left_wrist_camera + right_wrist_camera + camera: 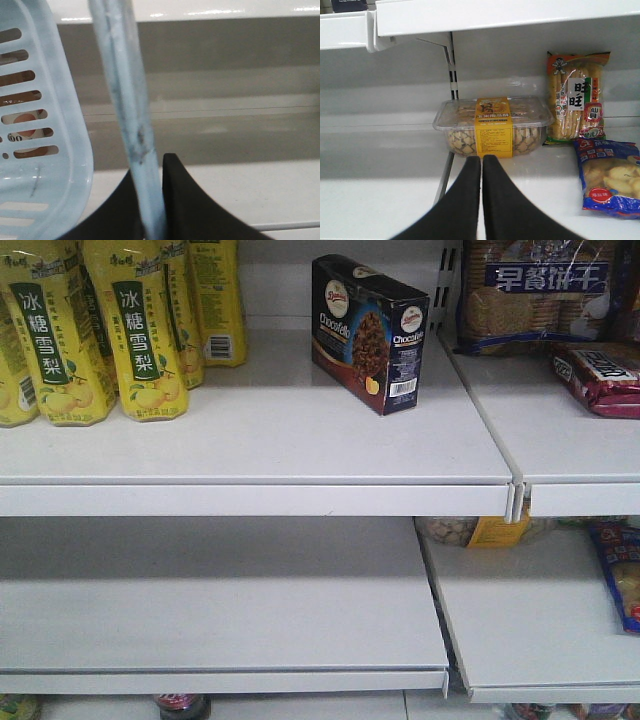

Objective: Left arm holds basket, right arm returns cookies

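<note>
The cookies [368, 332] stand upright near the top shelf's [250, 455] right edge with bare board in front, while the right gripper [481, 162] is pressed together holding nothing and the left gripper [150, 200] clamps the basket [45, 165] handle [125, 100].

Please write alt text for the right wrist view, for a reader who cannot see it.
The right tool, shut and empty, points at a clear tub of biscuits with a yellow label on a white shelf. To its right stand an orange snack bag and a blue packet.
</note>
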